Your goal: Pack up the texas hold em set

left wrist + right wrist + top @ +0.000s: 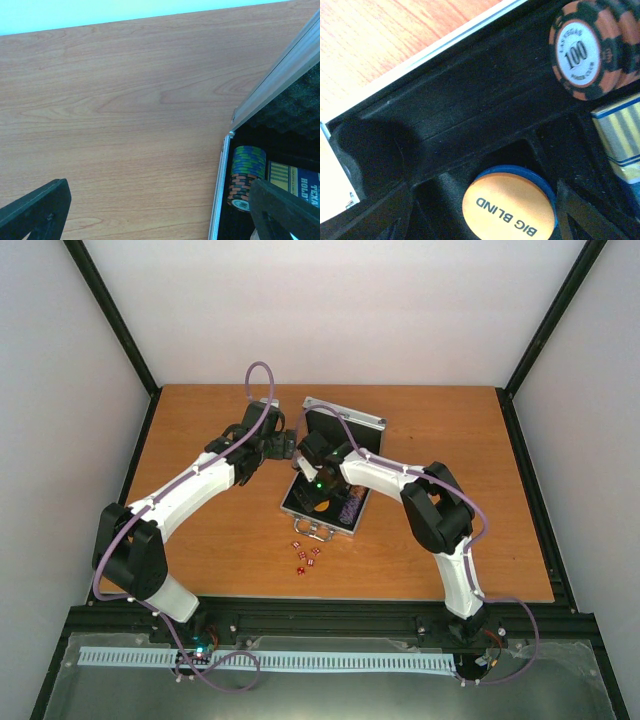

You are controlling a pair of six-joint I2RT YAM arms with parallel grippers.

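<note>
The silver case (346, 420) lies open mid-table, lid up, metal handle (320, 533) toward me. In the right wrist view the orange "BIG BLIND" disc (510, 212) rests on a blue disc in a pocket of the black lining (470, 100). It sits between the spread fingers of my right gripper (485, 220), which is open, with a gap to the left finger. Striped chips (585, 50) and the blue-yellow card deck (620, 135) lie in the case. My left gripper (160, 215) is open over the case's left rim (220, 195), beside the chip stack (247, 172). Small red dice (306, 555) lie on the table.
The wooden table (200, 540) is bounded by black frame posts and white walls. The dice sit just in front of the case handle. Both arms (200, 480) converge on the case from the near edge.
</note>
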